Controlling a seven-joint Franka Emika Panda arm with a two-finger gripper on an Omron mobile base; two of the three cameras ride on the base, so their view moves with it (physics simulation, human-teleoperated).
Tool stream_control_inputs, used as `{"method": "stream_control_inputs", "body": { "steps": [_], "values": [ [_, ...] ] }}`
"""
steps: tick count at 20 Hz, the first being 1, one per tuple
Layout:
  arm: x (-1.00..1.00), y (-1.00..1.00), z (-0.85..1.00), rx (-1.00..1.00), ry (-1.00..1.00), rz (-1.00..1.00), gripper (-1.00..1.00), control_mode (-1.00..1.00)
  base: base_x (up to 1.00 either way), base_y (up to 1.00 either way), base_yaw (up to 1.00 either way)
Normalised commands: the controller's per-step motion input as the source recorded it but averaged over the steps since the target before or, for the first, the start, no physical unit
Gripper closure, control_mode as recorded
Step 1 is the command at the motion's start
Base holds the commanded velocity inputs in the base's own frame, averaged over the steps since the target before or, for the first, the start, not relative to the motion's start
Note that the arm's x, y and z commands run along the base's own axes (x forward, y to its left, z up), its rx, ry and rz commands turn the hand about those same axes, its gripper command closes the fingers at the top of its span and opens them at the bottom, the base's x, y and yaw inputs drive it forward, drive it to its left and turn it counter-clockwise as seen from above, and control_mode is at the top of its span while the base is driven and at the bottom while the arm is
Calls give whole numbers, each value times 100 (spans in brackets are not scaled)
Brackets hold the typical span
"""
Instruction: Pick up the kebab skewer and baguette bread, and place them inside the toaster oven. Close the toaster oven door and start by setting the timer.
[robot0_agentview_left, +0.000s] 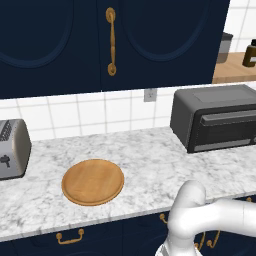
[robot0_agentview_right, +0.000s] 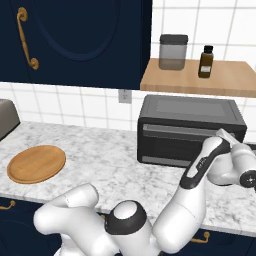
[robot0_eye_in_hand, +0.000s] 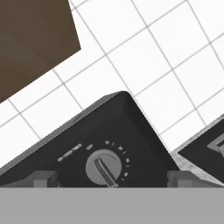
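Your toaster oven (robot0_agentview_right: 191, 131) sat on the marble counter (robot0_agentview_left: 150, 165) against the tiled wall, under the wooden shelf (robot0_agentview_right: 200, 77). The toaster oven door (robot0_agentview_right: 172, 142) looked closed in both base views, so I judged the loading and closing done, though I could not see inside to confirm the kebab skewer or baguette bread were there. The round wooden plate (robot0_agentview_left: 93, 181) lay bare further left, which fits that reading; a silver slot toaster (robot0_agentview_left: 12, 148) stood beyond it. What remained was the timer. You had the arm reaching toward the oven's right end, and the hand view faced the timer dial (robot0_eye_in_hand: 103, 168), its pointer near the off mark as far as I could read it. The gripper (robot0_eye_in_hand: 109, 179) was released, fingers spread wide on either side of the dial, grasping nothing yet.
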Motion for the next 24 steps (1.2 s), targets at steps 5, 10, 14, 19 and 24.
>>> {"method": "stream_control_inputs", "body": {
  "steps": [5,10,14,19,24],
  "values": [
    [1,11,0,0,4,0,-100,-100,0,0,0],
    [7,9,0,0,3,0,-100,-100,0,0,0],
    [16,0,0,0,0,0,-100,-100,0,0,0],
    [15,0,0,0,0,0,-100,-100,0,0,0],
    [5,0,0,0,0,0,-100,-100,0,0,0]
  ]
}}
